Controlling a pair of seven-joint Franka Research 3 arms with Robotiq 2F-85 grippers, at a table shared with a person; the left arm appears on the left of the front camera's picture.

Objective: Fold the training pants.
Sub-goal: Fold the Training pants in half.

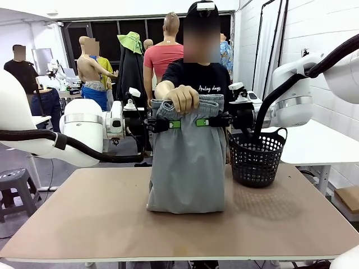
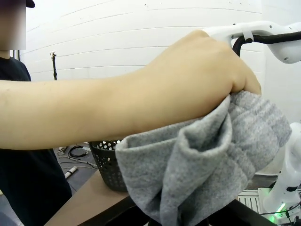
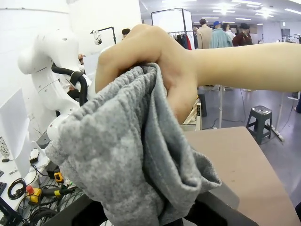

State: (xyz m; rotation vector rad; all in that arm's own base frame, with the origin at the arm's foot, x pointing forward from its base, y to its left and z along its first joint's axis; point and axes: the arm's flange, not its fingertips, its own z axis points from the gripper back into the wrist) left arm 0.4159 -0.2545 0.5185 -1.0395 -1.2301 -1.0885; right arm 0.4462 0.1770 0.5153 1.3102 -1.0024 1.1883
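Light grey soft training pants (image 1: 187,168) hanging long-axis vertical, waistband up, hem on brown tabletop (image 1: 84,218). Left gripper (image 1: 175,124) and right gripper (image 1: 202,121) jaws clamped on waistband; person's hand (image 1: 184,98) gripping top.

Both arms reach level toward the middle above the table, wrists turned inward so the grippers face each other; the left gripper (image 1: 175,124) is clamped on the training pants (image 1: 187,168) just below the waistband; the right gripper (image 1: 201,121) is clamped likewise, close beside it; the person's hand (image 1: 184,98) grips the waistband right above both sets of fingers, its forearm stretched forward.
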